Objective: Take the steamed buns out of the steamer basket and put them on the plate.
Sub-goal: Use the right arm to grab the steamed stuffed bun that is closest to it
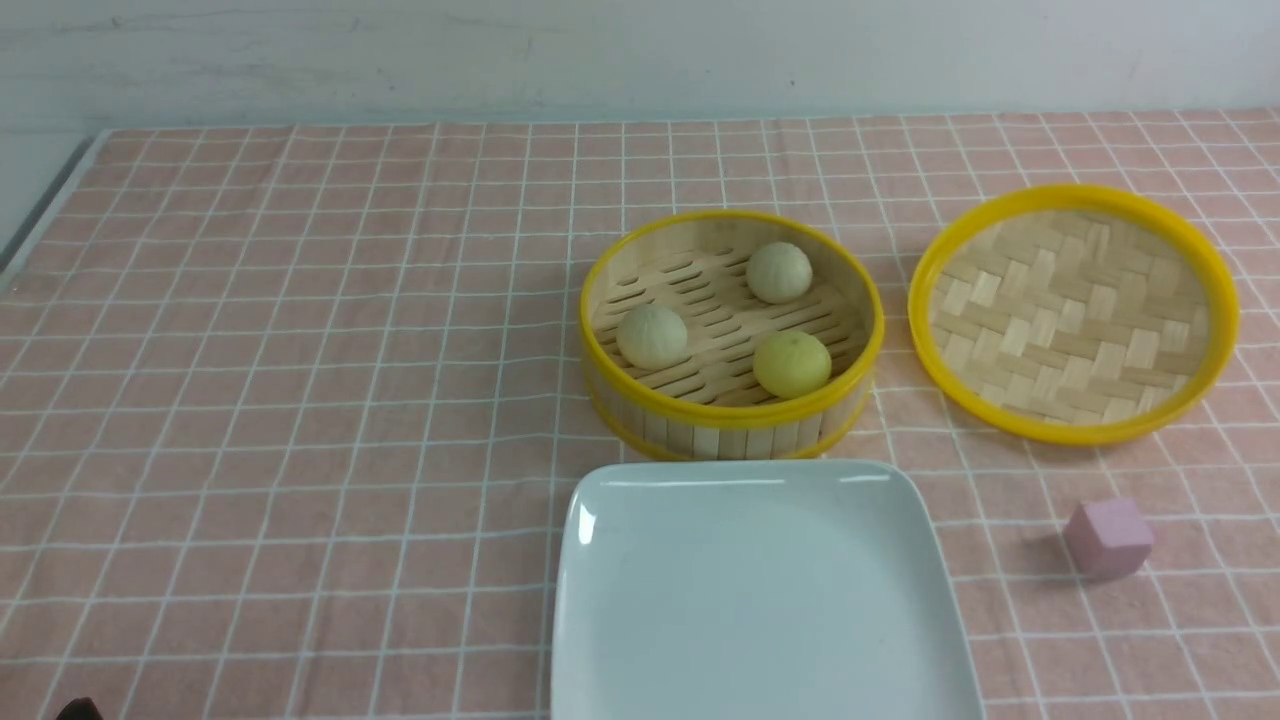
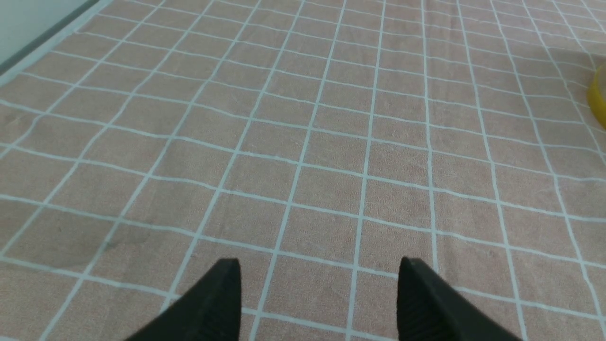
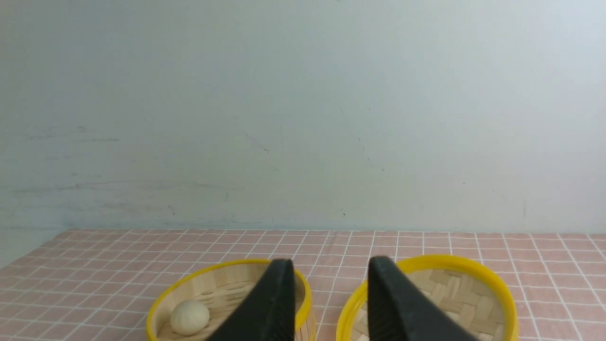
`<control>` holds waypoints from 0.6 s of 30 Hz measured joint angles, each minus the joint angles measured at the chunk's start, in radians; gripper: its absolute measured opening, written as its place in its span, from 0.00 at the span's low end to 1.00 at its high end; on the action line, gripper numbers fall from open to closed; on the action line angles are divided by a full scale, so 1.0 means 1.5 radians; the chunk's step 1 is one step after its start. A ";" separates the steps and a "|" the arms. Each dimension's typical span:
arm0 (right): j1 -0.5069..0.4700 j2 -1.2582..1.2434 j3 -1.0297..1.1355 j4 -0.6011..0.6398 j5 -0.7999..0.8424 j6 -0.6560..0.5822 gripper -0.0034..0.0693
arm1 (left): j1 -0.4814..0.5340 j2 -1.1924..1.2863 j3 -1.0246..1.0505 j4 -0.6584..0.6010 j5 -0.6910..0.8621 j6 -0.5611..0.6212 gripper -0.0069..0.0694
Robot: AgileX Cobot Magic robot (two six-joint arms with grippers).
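Note:
Three steamed buns lie in the steamer basket (image 1: pixel 640 425) at the table's middle: a cream one (image 1: pixel 651 335) on the left, a cream one (image 1: pixel 779 271) at the back, a yellow one (image 1: pixel 791 364) at the front. The white plate (image 1: pixel 765 600) sits just in front of the basket, with nothing on it. My left gripper (image 2: pixel 318 267) is open over bare cloth, well left of the basket, whose rim (image 2: pixel 597 97) just shows. My right gripper (image 3: pixel 331 265) hangs open in the air, nothing between its fingers, with the basket (image 3: pixel 199 279) and one cream bun (image 3: pixel 189 317) beyond it.
A shallow yellow-rimmed woven tray (image 1: pixel 1073 312) lies right of the basket, also seen as the woven tray (image 3: pixel 464 293) in the right wrist view. A small pink cube (image 1: pixel 1108 538) sits at the front right. The checked pink cloth (image 1: pixel 300 400) ends at a wall behind.

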 joint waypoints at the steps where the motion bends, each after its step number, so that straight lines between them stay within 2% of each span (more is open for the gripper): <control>1: 0.000 0.000 0.000 0.005 0.000 0.000 0.38 | 0.000 0.000 0.000 -0.001 0.000 0.000 0.68; 6: 0.000 0.000 0.000 0.041 0.015 0.000 0.38 | 0.000 0.000 0.003 -0.043 -0.018 -0.009 0.68; 7: 0.000 0.000 0.000 0.062 0.029 0.000 0.38 | 0.000 0.000 0.006 -0.081 -0.035 -0.016 0.68; 10: 0.000 0.000 0.000 0.087 0.043 -0.006 0.38 | 0.000 0.000 0.007 -0.127 -0.072 -0.020 0.68; 18: 0.000 0.000 0.000 0.145 0.074 -0.104 0.38 | 0.000 0.000 0.007 -0.250 -0.203 -0.021 0.68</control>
